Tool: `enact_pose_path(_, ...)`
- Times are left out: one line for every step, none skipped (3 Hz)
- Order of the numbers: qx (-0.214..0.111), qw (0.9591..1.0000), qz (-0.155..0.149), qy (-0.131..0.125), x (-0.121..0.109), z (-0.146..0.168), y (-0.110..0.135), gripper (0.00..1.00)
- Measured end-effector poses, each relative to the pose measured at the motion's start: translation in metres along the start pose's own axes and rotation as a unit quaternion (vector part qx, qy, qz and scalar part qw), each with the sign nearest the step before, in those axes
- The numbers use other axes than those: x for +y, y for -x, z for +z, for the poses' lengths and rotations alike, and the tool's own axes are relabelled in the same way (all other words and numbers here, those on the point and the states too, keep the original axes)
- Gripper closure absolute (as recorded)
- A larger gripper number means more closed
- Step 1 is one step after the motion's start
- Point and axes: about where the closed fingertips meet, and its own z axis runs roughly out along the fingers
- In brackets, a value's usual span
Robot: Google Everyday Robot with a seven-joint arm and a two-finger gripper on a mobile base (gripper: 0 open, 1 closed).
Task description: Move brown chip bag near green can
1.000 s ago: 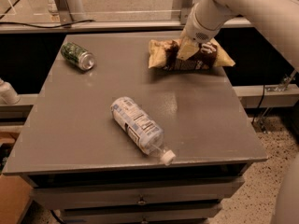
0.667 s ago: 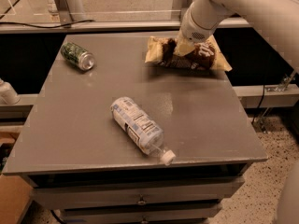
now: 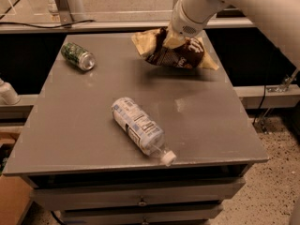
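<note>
The brown chip bag (image 3: 180,54) hangs tilted just above the far right part of the grey table (image 3: 93,125), dark brown in the middle with pale tan ends. My gripper (image 3: 172,39) comes down from the white arm at the top right and is shut on the bag's upper edge. The green can (image 3: 77,56) lies on its side at the far left of the table, silver end toward the front right. The bag is well to the right of the can.
A clear plastic bottle (image 3: 139,128) with a white-blue label and white cap lies on its side near the table's front middle. A rail and metal post (image 3: 61,6) run behind the table. Drawers sit under the tabletop.
The gripper has lifted the chip bag off the table and carried it left, toward the can. The can and bottle have not moved.
</note>
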Motion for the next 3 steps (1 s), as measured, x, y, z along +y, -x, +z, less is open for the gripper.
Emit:
enact_pose_path(-0.028,0.9993,-0.022,-0.014,0.001,-0.014,0.036,1.00)
enact_pose_path(-0.058,0.9958,-0.063,-0.031,0.004,-0.024,0.067,1.00)
enact_pose_path(-0.060,0.9957,-0.064,-0.031,0.004,-0.023,0.068,1.00)
